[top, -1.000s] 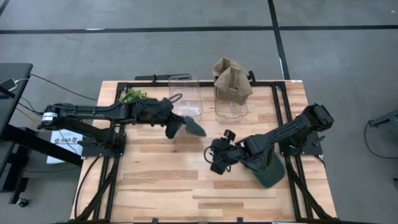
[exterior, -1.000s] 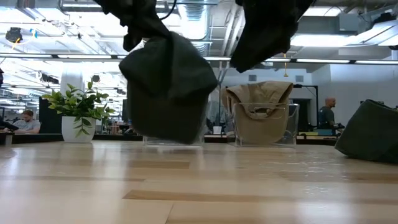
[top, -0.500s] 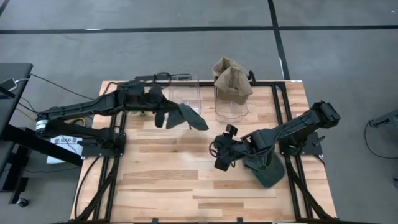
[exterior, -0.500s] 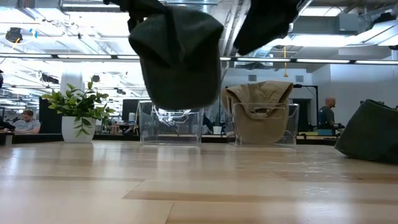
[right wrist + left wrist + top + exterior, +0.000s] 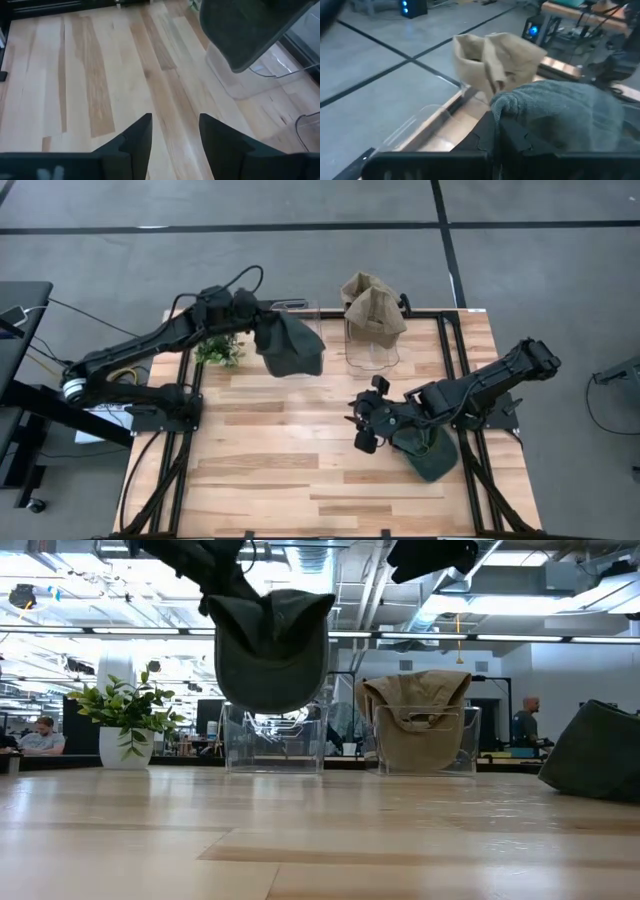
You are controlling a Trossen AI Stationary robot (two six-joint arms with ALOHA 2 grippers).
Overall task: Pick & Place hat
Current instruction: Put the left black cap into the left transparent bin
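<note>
A dark green hat point(image 5: 293, 348) hangs from my left gripper point(image 5: 263, 332), which is shut on it, over the left clear bin point(image 5: 303, 330). In the low view the hat point(image 5: 272, 652) hangs just above that bin point(image 5: 275, 746). A tan hat point(image 5: 372, 306) is draped over the right clear bin's rim point(image 5: 418, 708). Another dark hat point(image 5: 430, 452) lies on the table's right side. My right gripper point(image 5: 362, 423) is open above the table's middle, beside that dark hat, and touches nothing. My left gripper holds the dark green hat by its edge point(image 5: 501, 109), pinched between the two fingers. It comes at it from the table's left side, at the hat's left end point(image 5: 268, 336). The hat is lifted clear and hangs below the fingers.
A small potted plant point(image 5: 218, 350) stands near the far left corner, close under my left arm. The two clear bins stand side by side at the far edge. Bare wood point(image 5: 270, 450) spreads over the near half. People and desks show in the room beyond.
My left gripper has risen and moved toward the far edge, carrying the hat from low over the table's middle up to above the left clear bin; the hat has swung round below it. My right gripper has lifted and drifted slightly toward the right.
</note>
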